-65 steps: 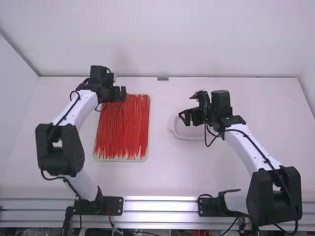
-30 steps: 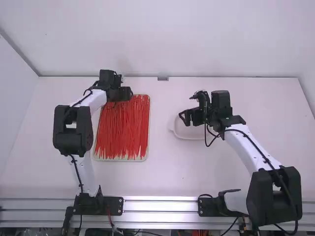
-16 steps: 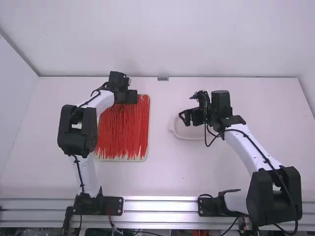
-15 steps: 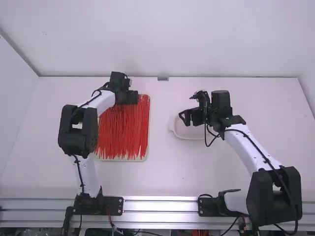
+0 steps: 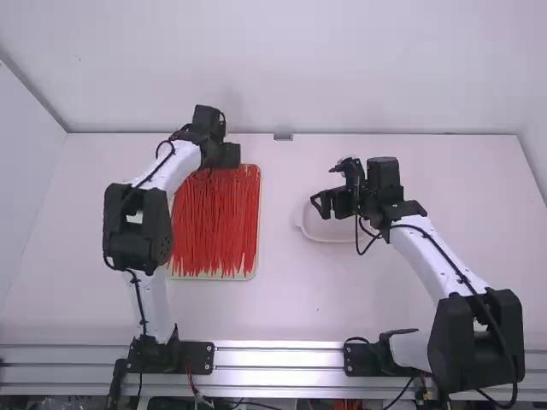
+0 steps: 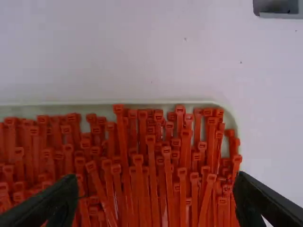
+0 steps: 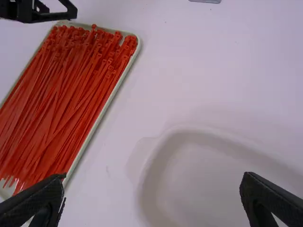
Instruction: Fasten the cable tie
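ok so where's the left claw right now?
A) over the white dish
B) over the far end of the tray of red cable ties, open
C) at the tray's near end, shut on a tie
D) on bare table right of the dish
B: the left claw is over the far end of the tray, and its wrist view has the fingers spread wide above the heads of the red cable ties.

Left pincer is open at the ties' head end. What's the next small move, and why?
Probably lower the left pincer onto the cable ties and close on one: its fingers stand open either side of the tie heads by the tray rim, holding nothing.
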{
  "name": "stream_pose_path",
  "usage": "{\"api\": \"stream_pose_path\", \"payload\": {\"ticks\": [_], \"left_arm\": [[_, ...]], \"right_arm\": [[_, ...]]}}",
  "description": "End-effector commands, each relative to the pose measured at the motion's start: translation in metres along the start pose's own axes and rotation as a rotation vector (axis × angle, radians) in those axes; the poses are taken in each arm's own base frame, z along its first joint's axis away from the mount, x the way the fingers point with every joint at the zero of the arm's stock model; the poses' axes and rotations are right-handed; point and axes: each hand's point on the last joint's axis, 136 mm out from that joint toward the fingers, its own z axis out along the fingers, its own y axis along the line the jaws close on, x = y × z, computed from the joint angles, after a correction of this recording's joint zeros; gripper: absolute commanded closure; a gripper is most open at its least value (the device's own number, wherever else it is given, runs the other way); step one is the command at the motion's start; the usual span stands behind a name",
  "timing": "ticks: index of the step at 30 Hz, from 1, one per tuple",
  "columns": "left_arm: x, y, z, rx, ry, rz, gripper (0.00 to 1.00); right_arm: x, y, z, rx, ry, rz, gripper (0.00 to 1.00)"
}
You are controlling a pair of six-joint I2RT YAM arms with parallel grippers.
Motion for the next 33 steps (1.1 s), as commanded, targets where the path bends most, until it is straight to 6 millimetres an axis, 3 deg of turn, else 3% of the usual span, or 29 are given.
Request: {"api": "stream_pose_path", "payload": {"ticks": [1,4,12,21,33], "left_arm": [[-0.008,0.0,-0.002,-0.008,-0.015,0.002,0.14],[-0.004,0.001,-0.001,-0.01,-0.002,0.001,0.14],[0.013,0.003,0.032,-0.01,0.044,-0.007,0.17],[0.012,0.005,0.037,-0.016,0.034,-0.018,0.25],[0.025,0.008,0.047,-0.018,0.039,-0.03,0.39]], "right_arm": [[-0.011,0.001,-0.002,-0.001,-0.019,-0.007,0.01],[-0.011,0.001,-0.002,-0.001,-0.019,-0.007,0.01],[-0.011,0.001,-0.002,-0.001,-0.019,-0.007,0.01],[-0.013,0.001,-0.002,-0.001,-0.025,-0.01,0.01],[-0.013,0.001,-0.002,-0.001,-0.025,-0.017,0.01]]}}
